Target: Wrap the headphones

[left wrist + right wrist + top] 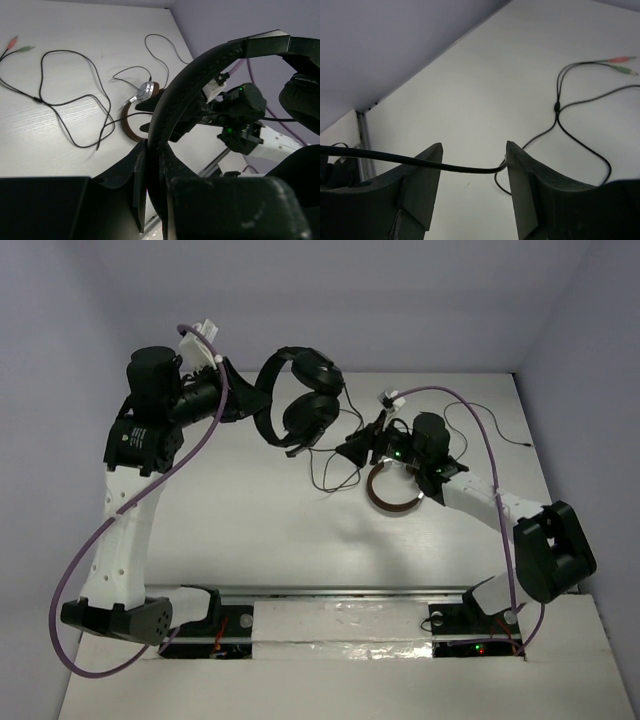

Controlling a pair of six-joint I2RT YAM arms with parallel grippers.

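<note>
– Claw check: left claw [236, 400]?
– Pressed tight on the band of the headphones [303, 398]. They're held up off the bench [230, 530], back-left of the brown-banded headphones [392, 496].
– Right claw [474, 151]?
– Spread, hovering just left of the brown set. Cable [465, 168] crosses the gap between its fingers, not pinched.
– Progress?
– Early, I'd judge. No turns visible round the band. Most of the cable lies loose on the bench around the brown set, plugs [622, 60] off to its back-left. Nearly all the winding is left.
</note>
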